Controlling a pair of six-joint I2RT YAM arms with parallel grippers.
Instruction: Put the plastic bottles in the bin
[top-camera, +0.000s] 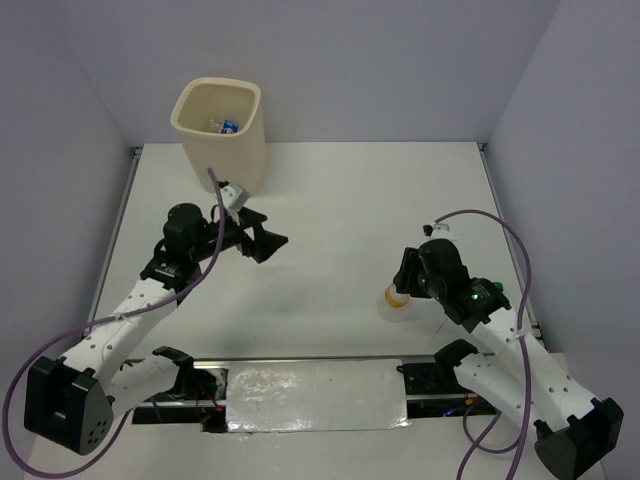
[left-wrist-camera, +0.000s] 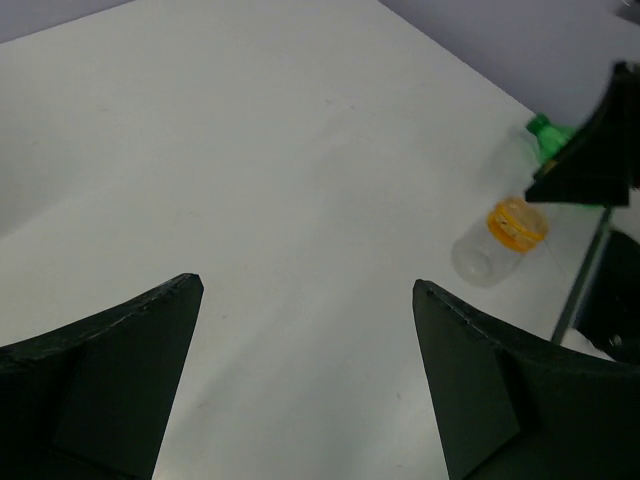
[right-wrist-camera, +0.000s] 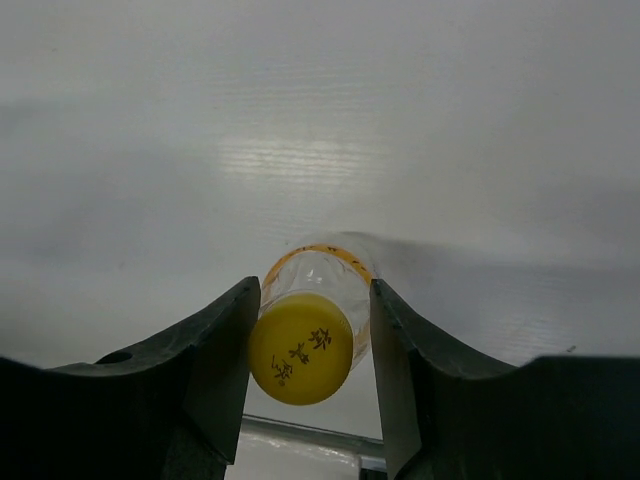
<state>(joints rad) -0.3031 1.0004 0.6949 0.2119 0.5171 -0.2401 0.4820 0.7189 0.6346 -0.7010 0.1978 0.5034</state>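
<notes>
One bottle is in hand: the right tool (right-wrist-camera: 312, 290) pinches the short orange-capped bottle (right-wrist-camera: 305, 340), which is upright with its cap toward the wrist. This looks like the pick-up step. Well away to that tool's forward left stands the bin (top-camera: 225, 150), a blue-labelled bottle (top-camera: 228, 125) visible inside, with the left tool (left-wrist-camera: 305, 290) hanging spread and empty nearer it. Next likely comes a firm lift and a long carry over the rim before release.
</notes>
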